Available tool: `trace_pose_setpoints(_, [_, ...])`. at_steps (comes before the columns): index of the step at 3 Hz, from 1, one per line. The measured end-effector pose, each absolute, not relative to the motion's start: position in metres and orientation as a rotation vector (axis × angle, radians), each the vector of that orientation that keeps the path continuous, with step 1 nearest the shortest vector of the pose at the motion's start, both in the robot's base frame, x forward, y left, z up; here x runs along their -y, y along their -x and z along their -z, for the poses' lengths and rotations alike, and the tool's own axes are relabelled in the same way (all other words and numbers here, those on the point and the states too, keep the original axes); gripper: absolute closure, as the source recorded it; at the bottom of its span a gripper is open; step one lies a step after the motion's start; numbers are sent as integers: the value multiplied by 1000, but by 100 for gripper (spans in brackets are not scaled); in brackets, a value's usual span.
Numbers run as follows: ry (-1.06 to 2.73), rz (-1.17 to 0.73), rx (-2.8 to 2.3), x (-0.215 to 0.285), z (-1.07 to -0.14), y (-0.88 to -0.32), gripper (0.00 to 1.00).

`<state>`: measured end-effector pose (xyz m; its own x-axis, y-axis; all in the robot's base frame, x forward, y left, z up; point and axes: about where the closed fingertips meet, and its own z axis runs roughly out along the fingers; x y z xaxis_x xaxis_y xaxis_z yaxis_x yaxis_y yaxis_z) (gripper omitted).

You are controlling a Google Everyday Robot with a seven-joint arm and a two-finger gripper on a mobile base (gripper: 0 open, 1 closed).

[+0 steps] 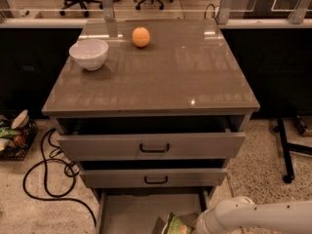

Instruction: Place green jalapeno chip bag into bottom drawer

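Observation:
The green jalapeno chip bag shows as a crinkly light-green corner at the bottom edge of the camera view, over the right part of the open bottom drawer. My gripper is at the end of the white arm that reaches in from the lower right. It sits right against the bag's right side and is mostly cut off by the frame edge. The drawer's flat grey floor is bare on the left. The two upper drawers with black handles are partly pulled out above it.
A white bowl and an orange sit on the cabinet top. A black cable loops on the floor to the left, beside a basket of packets. A black stand leg is to the right.

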<state>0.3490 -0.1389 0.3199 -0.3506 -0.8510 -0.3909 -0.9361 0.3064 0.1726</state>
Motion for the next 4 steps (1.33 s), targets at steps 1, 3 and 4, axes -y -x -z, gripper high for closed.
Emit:
trace_pose_setpoints(1, [1672,-551,-2349,125,-276,-362,100])
trace_pose_setpoints(3, [1694,-578,-2355,110,-233,-365,82])
trace_pose_setpoints(4, [1695,-582,-2356,110,-232,-363,58])
